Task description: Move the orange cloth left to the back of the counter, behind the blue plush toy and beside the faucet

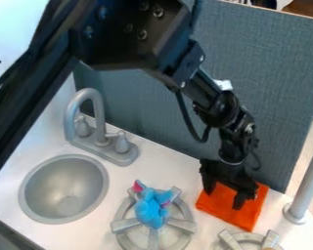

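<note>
The gripper (223, 198) hangs down at the right of the view, low over an orange cloth (226, 210) that lies on the white countertop (162, 171). Its two fingers stand apart, open, with a patch of the cloth showing between them. The fingertips are at the cloth or just above it; which of these, I cannot tell. The cloth looks flat and spread out, no part of it pinched or raised, so as things lie it seems to be in no grip — whether it has been set down or has yet to be picked up cannot be judged from here.

The cloth sits near the foot of the grey-blue backboard (270, 73), between a grey stove burner (125, 224) and an upright grey post (306, 178). A blue plush toy with pink parts (150, 210) rests on that burner, well clear of the gripper. A second burner (231, 240) is partly cut off at the lower edge — just beside the cloth. Farther left are the round sink (64, 188) and the faucet (73, 117).
</note>
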Tool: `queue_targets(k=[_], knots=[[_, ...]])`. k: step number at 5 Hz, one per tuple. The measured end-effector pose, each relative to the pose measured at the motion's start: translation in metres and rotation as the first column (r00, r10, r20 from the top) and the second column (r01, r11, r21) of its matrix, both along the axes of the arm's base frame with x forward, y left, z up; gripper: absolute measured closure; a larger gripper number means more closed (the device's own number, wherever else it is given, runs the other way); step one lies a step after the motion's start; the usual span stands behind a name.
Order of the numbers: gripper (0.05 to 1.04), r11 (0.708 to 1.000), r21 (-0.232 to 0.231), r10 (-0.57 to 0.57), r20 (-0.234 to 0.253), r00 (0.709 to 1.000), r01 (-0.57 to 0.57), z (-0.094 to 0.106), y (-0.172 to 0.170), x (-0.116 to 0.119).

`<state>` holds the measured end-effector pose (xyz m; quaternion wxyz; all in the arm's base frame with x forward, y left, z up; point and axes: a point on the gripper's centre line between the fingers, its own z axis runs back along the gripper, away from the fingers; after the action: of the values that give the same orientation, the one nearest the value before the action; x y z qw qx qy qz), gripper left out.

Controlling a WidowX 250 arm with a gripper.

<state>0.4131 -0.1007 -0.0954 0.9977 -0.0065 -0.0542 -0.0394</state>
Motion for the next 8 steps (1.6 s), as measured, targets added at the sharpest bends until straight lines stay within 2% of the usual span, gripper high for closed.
queue_targets(k=[1,2,3,4,5,6,7,8], knots=[[0.083,1.000,0.022,0.011,-0.019,1.000,-0.010,-0.014,0.002,0.005],[0.083,0.999,0.037,0.023,-0.025,0.999,-0.022,-0.019,0.003,0.009],[0.083,0.994,0.094,0.050,-0.035,0.998,-0.047,-0.019,0.010,0.006],[0.083,0.979,0.178,0.111,-0.038,0.993,-0.103,-0.016,0.035,-0.006],[0.083,0.954,0.250,0.175,-0.019,0.984,-0.164,-0.013,0.071,-0.003],[0.083,0.933,0.294,0.224,-0.017,0.974,-0.209,-0.013,0.103,0.015],[0.083,0.918,0.333,0.242,-0.045,0.969,-0.214,-0.014,0.115,0.021],[0.083,0.908,0.365,0.254,-0.081,0.964,-0.208,-0.014,0.125,0.012]])
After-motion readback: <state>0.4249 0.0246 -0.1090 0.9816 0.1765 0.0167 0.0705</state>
